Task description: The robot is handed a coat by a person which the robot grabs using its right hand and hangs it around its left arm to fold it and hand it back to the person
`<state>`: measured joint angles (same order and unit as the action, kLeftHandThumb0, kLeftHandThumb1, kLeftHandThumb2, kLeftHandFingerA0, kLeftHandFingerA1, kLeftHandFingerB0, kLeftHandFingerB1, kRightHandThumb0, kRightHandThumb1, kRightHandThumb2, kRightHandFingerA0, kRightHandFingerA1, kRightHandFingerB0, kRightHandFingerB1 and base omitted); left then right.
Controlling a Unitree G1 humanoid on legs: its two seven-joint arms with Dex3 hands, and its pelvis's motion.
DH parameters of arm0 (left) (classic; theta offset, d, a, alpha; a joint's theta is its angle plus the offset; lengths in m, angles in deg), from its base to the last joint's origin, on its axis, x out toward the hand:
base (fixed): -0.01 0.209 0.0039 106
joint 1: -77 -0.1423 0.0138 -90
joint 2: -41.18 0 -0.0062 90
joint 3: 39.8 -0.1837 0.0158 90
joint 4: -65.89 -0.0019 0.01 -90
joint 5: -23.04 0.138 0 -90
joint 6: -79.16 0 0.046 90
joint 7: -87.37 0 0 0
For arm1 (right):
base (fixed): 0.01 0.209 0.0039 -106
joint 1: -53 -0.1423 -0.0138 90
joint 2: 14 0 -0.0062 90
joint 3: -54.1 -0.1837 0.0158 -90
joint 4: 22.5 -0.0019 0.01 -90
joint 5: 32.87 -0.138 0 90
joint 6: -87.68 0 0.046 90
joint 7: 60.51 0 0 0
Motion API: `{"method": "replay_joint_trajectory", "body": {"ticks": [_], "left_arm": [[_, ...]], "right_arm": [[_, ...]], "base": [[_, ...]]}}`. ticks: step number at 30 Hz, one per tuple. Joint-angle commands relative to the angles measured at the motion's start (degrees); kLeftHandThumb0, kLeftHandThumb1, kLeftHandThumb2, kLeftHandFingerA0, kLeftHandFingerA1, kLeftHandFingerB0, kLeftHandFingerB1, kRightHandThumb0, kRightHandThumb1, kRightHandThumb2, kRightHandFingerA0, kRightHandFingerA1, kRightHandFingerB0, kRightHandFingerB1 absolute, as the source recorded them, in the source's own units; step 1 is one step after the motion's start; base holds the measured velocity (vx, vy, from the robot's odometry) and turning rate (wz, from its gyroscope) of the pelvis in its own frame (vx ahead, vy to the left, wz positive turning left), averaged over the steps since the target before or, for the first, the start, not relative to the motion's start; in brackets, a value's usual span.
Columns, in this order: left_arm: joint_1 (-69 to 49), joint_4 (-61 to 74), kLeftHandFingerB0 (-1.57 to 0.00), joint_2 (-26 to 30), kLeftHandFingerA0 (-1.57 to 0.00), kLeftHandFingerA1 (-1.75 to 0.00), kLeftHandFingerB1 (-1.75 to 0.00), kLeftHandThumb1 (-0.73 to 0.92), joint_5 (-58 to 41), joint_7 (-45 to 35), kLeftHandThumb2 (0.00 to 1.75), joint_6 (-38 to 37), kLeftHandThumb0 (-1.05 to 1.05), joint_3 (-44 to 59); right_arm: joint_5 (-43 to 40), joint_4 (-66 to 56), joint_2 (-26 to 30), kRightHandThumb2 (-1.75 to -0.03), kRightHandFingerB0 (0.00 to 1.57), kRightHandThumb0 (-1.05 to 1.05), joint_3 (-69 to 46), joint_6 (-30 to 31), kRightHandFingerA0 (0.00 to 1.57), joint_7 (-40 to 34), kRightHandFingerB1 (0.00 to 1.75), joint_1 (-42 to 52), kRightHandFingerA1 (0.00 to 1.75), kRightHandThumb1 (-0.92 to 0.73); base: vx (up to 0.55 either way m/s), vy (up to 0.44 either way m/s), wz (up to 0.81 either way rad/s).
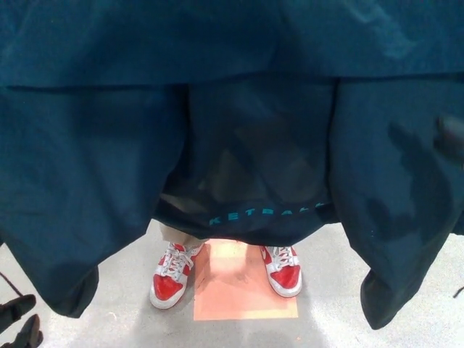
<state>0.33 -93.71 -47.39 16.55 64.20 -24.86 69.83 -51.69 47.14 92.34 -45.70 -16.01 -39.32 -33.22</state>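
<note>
Dark teal coat [232, 109] spread across far and middle field, side hems drooping low. Orange floor square [243, 301] near centre, flanked by a person's red-and-white sneakers [170, 279]. Left hand [18, 322] in near left corner, fingers apart, empty. Right hand [451, 136] blurred against coat at right edge; grip unreadable.

The black left hand [15, 311] sits at the near left corner, 2 fingers apart, empty. The black right hand [451, 136] is a blur at the right edge.
</note>
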Motion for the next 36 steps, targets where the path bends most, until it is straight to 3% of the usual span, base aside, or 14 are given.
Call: {"method": "replay_joint_trajectory", "body": {"ticks": [1, 4, 5, 6, 7, 12, 13, 18, 19, 24, 26, 29, 33, 36], "left_arm": [[-1.9, 1.4, -0.28, 1.0, -0.3, -0.37, -0.36, 0.82, -1.3, -1.1, 0.64, -4.0, -0.61, 0.4], [-1.5, 1.5, -0.22, 1.0, -0.25, -0.36, -0.34, 0.83, -1.2, -1.4, 0.64, -4.4, -0.6, 0.3], [-1.4, 1.5, -0.07, 1.1, -0.07, -0.5, -0.5, 0.57, -1.2, -1.5, 1.09, -4.4, -0.31, 0.2], [-1.5, 1.6, -0.15, 1.2, -0.22, -0.35, -0.32, 0.85, -0.9, -1.9, 0.65, -4.2, -0.59, -0.1], [-1.6, 1.8, 0.0, 1.1, 0.0, -0.48, -0.47, 0.62, -0.9, -2.1, 1.12, -4.2, -0.33, -0.2], [-1.7, 1.8, -0.2, 1.1, -0.22, -0.35, -0.34, 0.84, -0.4, -1.6, 0.65, -4.5, -0.57, -0.6], [-1.7, 1.9, 0.0, 1.2, 0.0, -0.47, -0.47, 0.63, -0.1, -1.8, 1.12, -4.6, -0.33, -0.9], [-1.7, 2.1, 0.0, 1.5, 0.0, -0.47, -0.47, 0.61, 0.3, -2.0, 1.11, -4.8, -0.34, -1.5], [-1.7, 2.1, -0.19, 1.5, -0.21, -0.34, -0.33, 0.85, 0.4, -1.8, 0.65, -4.9, -0.59, -1.7], [-2.0, 2.3, -0.17, 1.7, -0.19, -0.34, -0.32, 0.85, 1.3, -1.7, 0.65, -6.5, -0.61, -2.9], [-1.8, 2.5, 0.0, 1.8, 0.0, -0.47, -0.47, 0.61, 1.0, -1.8, 1.11, -6.0, -0.34, -2.9], [-1.7, 2.4, -0.18, 1.8, -0.2, -0.34, -0.32, 0.84, 1.0, -1.2, 0.65, -6.4, -0.61, -3.0], [-1.7, 2.3, -0.17, 1.8, -0.19, -0.34, -0.32, 0.85, 1.1, -1.8, 0.65, -6.6, -0.61, -3.8], [-1.8, 2.5, 0.0, 2.0, 0.0, -0.48, -0.47, 0.61, 1.0, -2.1, 1.12, -6.8, -0.34, -4.1]], "right_arm": [[-32.5, -11.3, 13.0, -1.06, 0.03, -0.92, -1.6, 20.2, 0.03, 7.0, 0.11, -31.1, 0.17, -0.68], [-30.2, -8.7, 12.9, -1.06, 0.0, -0.87, 0.4, 23.3, 0.0, 8.0, 0.15, -37.1, 0.21, -0.67], [-30.2, -8.1, 13.0, -1.05, 0.0, -0.85, 0.8, 24.2, 0.0, 8.3, 0.16, -38.4, 0.22, -0.66], [-29.5, -6.9, 13.0, -1.06, 0.0, -0.82, 1.9, 26.0, 0.0, 8.9, 0.18, -41.2, 0.25, -0.65], [-27.6, -5.0, 12.9, -1.08, 0.0, -0.88, 3.3, 27.4, 0.0, 10.2, 0.13, -44.7, 0.22, -0.7], [-26.5, -1.0, 11.5, -1.04, 0.0, -0.86, 5.2, 30.7, 0.0, 12.0, 0.13, -51.1, 0.24, -0.68], [-26.9, -0.5, 11.3, -1.02, 0.0, -0.8, 5.9, 32.3, 0.0, 12.0, 0.17, -53.2, 0.26, -0.66], [-22.5, 0.8, 12.6, -1.06, 0.0, -0.88, 9.7, 37.1, 0.0, 13.8, 0.12, -60.4, 0.23, -0.72], [-20.1, 1.3, 12.6, -1.1, 0.0, -0.9, 11.3, 37.4, 0.01, 14.4, 0.12, -62.0, 0.22, -0.74], [-13.5, 4.2, 12.0, -1.06, 0.0, -0.89, 19.2, 42.4, 0.0, 17.2, 0.11, -68.7, 0.18, -0.7], [-9.2, 6.4, 11.4, -1.06, 0.0, -0.88, 23.6, 42.5, 0.0, 19.6, 0.11, -71.2, 0.18, -0.69], [-4.2, 9.0, 11.0, -0.64, 0.0, -0.83, 28.7, 42.0, 0.0, 21.7, 0.13, -73.6, 0.25, -0.83], [-1.1, 14.6, 8.5, -0.98, 0.0, -0.83, 35.2, 44.0, 0.01, 23.6, 0.14, -76.2, 0.29, -0.61], [0.7, 20.0, 7.0, -0.98, 0.0, -0.86, 39.5, 42.9, 0.01, 27.1, 0.1, -77.8, 0.35, -0.59]], "base": [[0.0, 0.0, 0.0], [0.0, 0.0, 0.0], [0.0, 0.0, 0.0], [0.0, 0.0, 0.0], [0.0, 0.0, 0.0], [0.0, 0.0, 0.0], [0.0, 0.0, 0.0], [0.0, 0.0, 0.0], [0.0, 0.0, 0.0], [0.0, 0.0, 0.0], [0.0, 0.0, 0.0], [0.0, 0.0, 0.0], [0.0, 0.0, 0.0], [0.0, 0.0, 0.0]]}}
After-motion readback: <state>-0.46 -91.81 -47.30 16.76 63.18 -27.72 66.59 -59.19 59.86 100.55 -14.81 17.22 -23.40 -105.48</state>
